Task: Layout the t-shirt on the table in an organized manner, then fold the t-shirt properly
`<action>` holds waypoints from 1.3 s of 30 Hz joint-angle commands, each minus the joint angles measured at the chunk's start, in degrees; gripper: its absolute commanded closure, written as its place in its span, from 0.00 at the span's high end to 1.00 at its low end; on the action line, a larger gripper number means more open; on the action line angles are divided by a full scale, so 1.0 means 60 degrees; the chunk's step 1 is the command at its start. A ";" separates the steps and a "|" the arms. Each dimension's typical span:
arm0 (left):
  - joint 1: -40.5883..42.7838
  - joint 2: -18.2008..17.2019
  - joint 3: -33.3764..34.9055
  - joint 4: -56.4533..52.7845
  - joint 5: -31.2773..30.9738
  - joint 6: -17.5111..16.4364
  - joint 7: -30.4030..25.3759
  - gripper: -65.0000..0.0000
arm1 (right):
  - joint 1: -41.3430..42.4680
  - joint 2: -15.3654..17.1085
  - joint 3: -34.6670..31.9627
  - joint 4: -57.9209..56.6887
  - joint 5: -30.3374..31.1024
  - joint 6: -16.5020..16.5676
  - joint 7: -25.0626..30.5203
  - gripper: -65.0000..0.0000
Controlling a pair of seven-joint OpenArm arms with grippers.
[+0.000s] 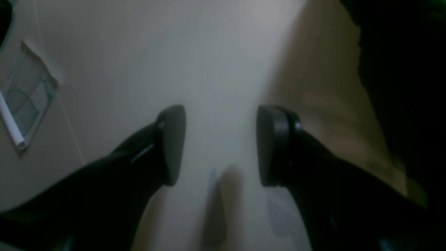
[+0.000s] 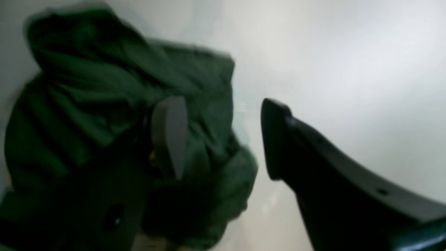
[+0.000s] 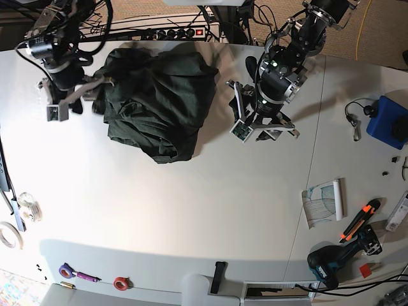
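Right end effector [image 2: 219, 139], above the edge of the t-shirt [image 2: 87, 104]

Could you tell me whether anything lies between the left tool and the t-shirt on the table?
Nothing visible does. The left tool hangs open beside the crumpled t-shirt, with only a strip of bare table between them.

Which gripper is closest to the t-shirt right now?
The right gripper, on the base view's left: open at the edge of the crumpled green t-shirt. The left gripper is open too, but over bare table, clear of the cloth.
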 commanded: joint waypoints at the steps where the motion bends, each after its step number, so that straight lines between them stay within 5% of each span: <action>1: -0.0109 0.0000 -0.0033 0.0157 0.0018 0.0015 -0.0248 0.48 | 0.0029 0.0055 0.0062 -0.0066 0.0353 0.0109 0.0113 0.52; 8: -0.0109 0.0000 -0.0033 0.0153 0.0018 0.0015 -0.0251 0.48 | 0.0033 0.0055 0.0055 -0.0433 0.1264 0.0525 0.0073 0.52; 23: -0.0109 0.0000 -0.0033 0.0153 -0.0124 0.0015 -0.0353 0.48 | 0.0506 0.0055 -0.0790 -0.1625 0.0710 0.0521 0.0164 0.51; 25: -0.0109 0.0000 -0.0033 0.0153 -0.0120 0.0015 -0.0353 0.48 | 0.0532 0.0055 -0.1075 -0.1625 0.0714 0.0521 0.0171 0.44; 30: -0.0109 0.0000 -0.0033 0.0153 -0.0120 0.0015 -0.0353 0.48 | 0.0532 0.0055 -0.1716 -0.1621 0.0721 0.0525 0.0157 0.02; 39: -0.0106 0.0000 -0.0033 0.0153 -0.0120 0.0018 -0.0353 0.48 | 0.0528 0.0055 -0.2397 -0.1435 0.2102 0.0816 -0.0892 0.00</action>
